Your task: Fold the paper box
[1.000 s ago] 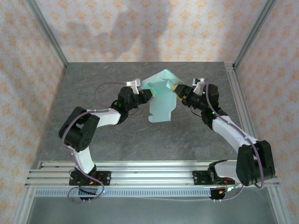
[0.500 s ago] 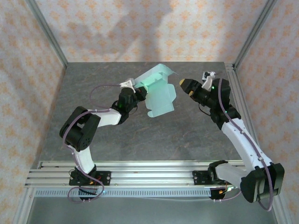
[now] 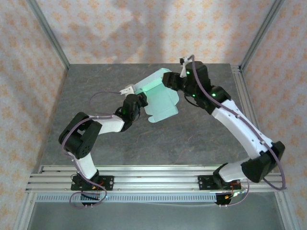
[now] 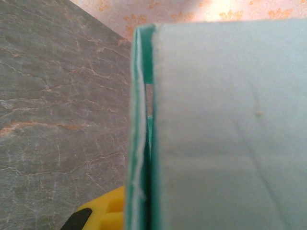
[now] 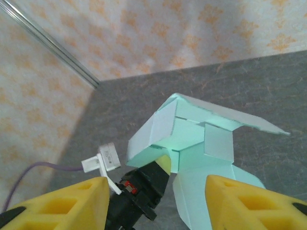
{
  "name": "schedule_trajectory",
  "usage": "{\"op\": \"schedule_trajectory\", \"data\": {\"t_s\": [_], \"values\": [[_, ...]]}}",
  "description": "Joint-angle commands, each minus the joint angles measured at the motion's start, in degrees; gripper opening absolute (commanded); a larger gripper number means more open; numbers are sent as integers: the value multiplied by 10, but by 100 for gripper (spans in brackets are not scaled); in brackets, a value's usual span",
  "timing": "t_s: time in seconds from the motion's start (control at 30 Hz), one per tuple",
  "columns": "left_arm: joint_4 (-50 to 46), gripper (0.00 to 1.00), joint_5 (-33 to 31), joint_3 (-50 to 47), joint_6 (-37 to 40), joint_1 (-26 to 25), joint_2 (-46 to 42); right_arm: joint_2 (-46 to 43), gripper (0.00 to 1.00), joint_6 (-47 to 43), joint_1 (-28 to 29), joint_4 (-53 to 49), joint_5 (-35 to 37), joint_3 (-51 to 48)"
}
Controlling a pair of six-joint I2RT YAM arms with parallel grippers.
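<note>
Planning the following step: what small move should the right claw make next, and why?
Probably lower the open right claw toward the upper flaps of the paper box and pinch one: the left claw, shut, holds the box raised, its flaps standing open.

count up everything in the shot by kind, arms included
paper box: 1
robot arms: 2 (left arm, right arm)
grey table: 1
total: 4
</note>
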Motion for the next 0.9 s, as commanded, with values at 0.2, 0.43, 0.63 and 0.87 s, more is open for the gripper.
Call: {"op": "schedule_trajectory", "data": {"t_s": [0.2, 0.43, 0.63, 0.87], "values": [[6, 0, -44, -20, 12, -8, -33, 128, 52, -49, 20, -100, 43, 154], [0, 0, -43, -17, 17, -8, -33, 192, 52, -63, 23, -131, 27, 226], [2, 0, -40, -19, 14, -8, -31, 229, 53, -68, 28, -148, 17, 256], [2, 0, -41, -19, 15, -8, -35, 260, 51, -73, 28, -179, 28, 285]]}}
